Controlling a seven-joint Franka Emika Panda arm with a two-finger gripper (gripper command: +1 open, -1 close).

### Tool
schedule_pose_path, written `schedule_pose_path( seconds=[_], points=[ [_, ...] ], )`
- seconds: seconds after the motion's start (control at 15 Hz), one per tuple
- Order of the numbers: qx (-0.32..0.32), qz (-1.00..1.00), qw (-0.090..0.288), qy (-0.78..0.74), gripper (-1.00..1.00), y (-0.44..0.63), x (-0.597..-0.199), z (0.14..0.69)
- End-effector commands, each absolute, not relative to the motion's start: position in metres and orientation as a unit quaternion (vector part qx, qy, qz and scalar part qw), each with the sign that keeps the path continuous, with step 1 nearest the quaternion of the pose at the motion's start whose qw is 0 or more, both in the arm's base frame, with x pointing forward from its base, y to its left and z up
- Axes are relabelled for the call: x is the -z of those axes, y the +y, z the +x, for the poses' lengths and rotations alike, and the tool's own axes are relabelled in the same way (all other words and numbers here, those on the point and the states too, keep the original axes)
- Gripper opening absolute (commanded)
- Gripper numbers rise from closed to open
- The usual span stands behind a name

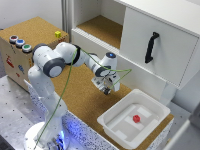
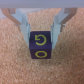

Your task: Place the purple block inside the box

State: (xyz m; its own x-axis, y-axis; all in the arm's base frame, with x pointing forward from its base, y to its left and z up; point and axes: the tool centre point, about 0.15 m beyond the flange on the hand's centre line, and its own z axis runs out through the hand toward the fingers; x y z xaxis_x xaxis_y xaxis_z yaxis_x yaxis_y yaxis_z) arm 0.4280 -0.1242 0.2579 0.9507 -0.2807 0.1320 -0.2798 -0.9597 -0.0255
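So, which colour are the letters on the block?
Yellow, on the small purple cube block; wrist view.

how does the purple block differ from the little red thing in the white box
The purple block is dark purple with yellow letters; the red object is plain red, its shape too small to tell. The block sits between the tool's fingers, seemingly gripped, above the cork surface; the red object lies loose inside the white box. Both are small next to the box.

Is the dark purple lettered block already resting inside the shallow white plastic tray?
No, the purple block sits between the gripper fingers over cork, outside the tray.
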Motion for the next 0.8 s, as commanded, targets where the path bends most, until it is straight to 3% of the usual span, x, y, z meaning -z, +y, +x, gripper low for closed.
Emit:
schedule_pose_path(
  seconds=[0.0,0.33,0.73],
  points=[
    [0.072,-0.989,-0.037,0.122,-1.0,-0.146,-0.348,0.393],
    [0.111,-0.991,-0.054,0.061,-1.0,-0.213,-0.392,0.377],
    [0.112,-0.99,-0.019,0.079,-1.0,-0.334,-0.367,0.386]
  ],
)
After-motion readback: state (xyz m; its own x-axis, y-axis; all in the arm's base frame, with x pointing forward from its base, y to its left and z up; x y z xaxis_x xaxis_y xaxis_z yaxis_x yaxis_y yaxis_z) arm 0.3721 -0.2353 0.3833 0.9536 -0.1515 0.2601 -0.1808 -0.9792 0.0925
